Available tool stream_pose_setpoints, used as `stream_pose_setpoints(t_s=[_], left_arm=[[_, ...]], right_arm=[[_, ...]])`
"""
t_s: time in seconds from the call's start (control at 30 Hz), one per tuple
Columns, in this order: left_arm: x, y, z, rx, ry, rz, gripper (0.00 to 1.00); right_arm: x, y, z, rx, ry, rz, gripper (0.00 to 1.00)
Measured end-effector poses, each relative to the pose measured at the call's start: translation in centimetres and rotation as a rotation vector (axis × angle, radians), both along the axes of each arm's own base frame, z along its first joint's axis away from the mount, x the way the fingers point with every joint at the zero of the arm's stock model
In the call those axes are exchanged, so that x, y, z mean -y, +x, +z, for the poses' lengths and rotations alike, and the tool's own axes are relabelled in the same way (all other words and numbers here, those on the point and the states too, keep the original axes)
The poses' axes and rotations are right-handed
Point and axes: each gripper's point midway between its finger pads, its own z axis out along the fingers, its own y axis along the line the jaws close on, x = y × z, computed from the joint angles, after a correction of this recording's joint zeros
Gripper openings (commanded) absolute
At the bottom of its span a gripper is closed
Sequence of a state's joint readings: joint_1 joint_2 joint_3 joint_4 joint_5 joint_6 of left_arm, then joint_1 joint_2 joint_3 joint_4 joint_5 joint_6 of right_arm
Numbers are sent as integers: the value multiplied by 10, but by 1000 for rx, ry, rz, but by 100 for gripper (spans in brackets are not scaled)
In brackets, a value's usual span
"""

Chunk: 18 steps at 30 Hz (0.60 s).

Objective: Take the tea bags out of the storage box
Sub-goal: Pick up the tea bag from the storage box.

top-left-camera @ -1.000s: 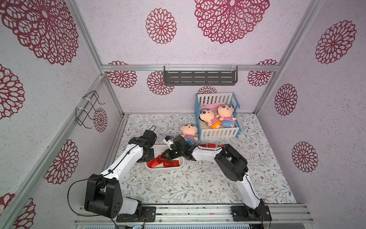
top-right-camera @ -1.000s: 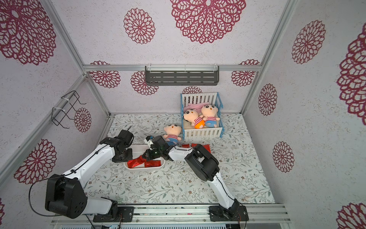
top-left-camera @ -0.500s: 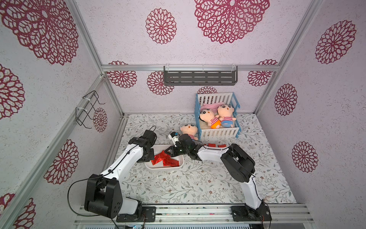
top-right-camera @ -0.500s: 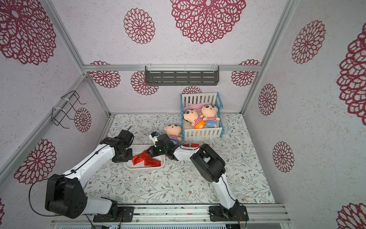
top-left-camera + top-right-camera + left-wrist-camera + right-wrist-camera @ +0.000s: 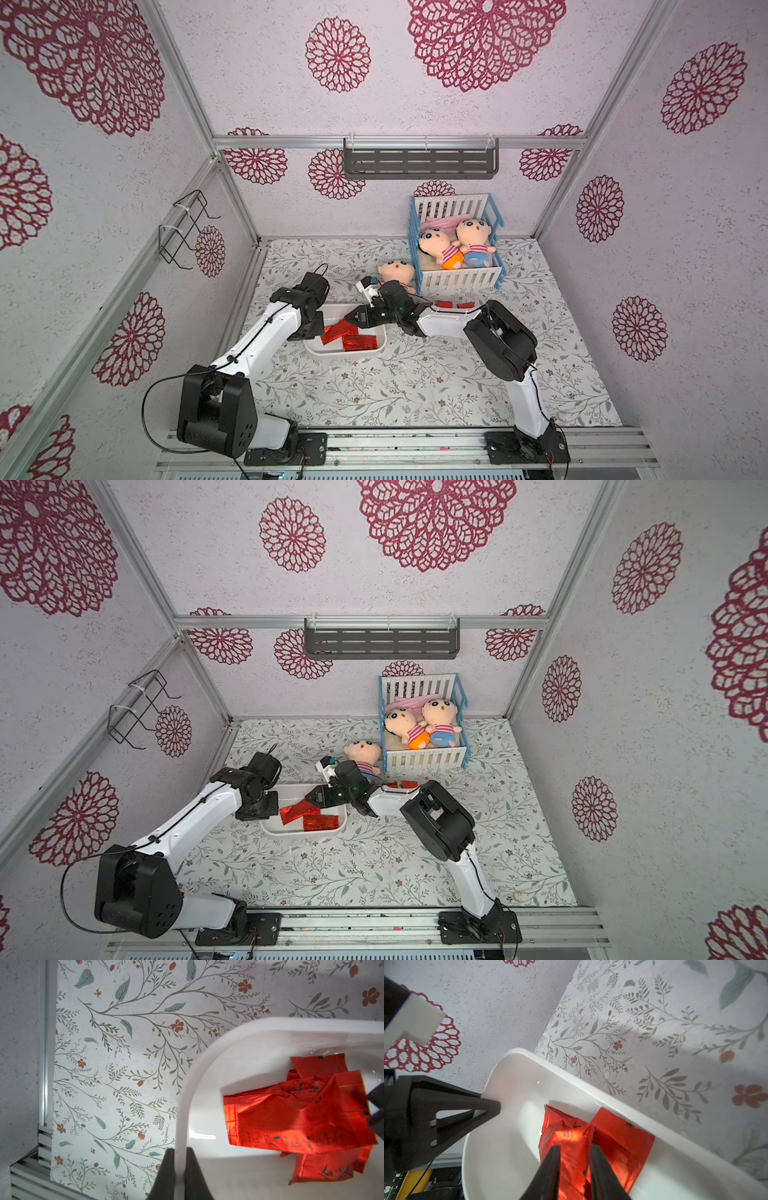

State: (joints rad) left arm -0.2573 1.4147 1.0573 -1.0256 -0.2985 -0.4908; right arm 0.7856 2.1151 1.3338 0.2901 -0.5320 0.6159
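One storage box (image 5: 345,354), left jaws pinching its rim, right jaws spread above tea bags (image 5: 353,338).

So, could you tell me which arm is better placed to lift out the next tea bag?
Right. The right gripper hangs inside the storage box, jaws parted over the tea bags; the left gripper is clamped on the box rim, likely steadying it.
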Motion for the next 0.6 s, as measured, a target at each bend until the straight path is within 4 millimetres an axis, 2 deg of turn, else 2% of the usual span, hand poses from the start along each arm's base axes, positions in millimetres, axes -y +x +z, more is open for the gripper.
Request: stream_pose_setpoints(t_s=[0.2,0.3,0.4,0.47,0.6], left_arm=[[0,0,0,0,0,0,0],[0,0,0,0,0,0,0],[0,0,0,0,0,0,0],[0,0,0,0,0,0,0],[1,0,0,-2,0,-2,0]], right_arm=[[-3,-2,-4,-16,-8,16,35],[-4,-1,-8,-32,-26,17,40],[-6,-1,-14,-43,-46,20,40],[-6,-4,-20,-55,-62,25,37],[-6,-7,-22,-51,-72,38,19]])
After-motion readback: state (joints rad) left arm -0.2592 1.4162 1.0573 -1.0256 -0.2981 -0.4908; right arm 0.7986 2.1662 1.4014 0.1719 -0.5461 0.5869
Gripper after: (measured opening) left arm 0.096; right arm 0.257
